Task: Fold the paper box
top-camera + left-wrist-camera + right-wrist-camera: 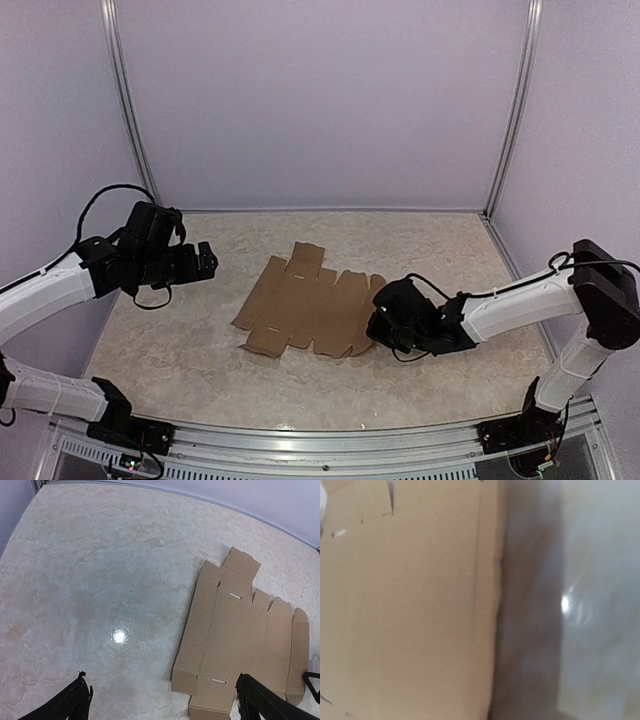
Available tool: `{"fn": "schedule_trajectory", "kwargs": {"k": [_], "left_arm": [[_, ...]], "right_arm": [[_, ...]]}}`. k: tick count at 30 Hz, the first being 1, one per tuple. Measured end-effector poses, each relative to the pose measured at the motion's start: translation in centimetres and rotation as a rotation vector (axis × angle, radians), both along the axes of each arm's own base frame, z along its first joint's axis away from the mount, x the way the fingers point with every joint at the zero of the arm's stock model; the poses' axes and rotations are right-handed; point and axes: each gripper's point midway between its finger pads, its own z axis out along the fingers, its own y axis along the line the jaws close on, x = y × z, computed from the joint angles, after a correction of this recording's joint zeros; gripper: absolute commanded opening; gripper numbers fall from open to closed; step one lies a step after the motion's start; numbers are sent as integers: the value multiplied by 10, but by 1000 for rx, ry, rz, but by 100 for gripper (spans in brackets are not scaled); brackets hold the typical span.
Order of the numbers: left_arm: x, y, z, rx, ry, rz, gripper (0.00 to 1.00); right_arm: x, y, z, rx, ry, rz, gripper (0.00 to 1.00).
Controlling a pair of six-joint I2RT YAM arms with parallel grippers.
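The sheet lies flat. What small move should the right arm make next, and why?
Probably ease the right flap upward: the paper box lies flat and unfolded, the right gripper sits low at its right edge, and the left gripper hangs open, apart from it. Whether the right jaws grip the edge cannot be told.

Paper box (310, 305): plain brown cardboard, an unfolded die-cut sheet. Lies flat at centre of scene. Long axis runs left to right, slightly skewed. Square tabs jut from far and near edges, and the right end has a rounded flap. Two small slots cut in. Crease lines show, surface unmarked.
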Motion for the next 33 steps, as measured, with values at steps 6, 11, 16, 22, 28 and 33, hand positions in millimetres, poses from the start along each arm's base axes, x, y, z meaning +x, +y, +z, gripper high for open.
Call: {"fn": "schedule_trajectory", "kwargs": {"k": [6, 11, 16, 22, 28, 33], "left_arm": [[-8, 5, 8, -16, -34, 3, 99], [-10, 11, 22, -25, -78, 21, 99], [-10, 17, 27, -16, -97, 43, 99], [-12, 26, 32, 3, -116, 75, 99], [-14, 34, 29, 41, -107, 101, 99], [-12, 41, 31, 37, -105, 119, 99]], "right_arm": [[-22, -1, 2, -90, -32, -5, 53], [-11, -11, 35, -175, -120, -5, 65], [13, 2, 77, -265, -226, 99, 76], [50, 2, 110, -357, -306, 248, 91], [100, 26, 126, -385, -329, 436, 99], [133, 48, 113, -397, -304, 619, 100]]}}
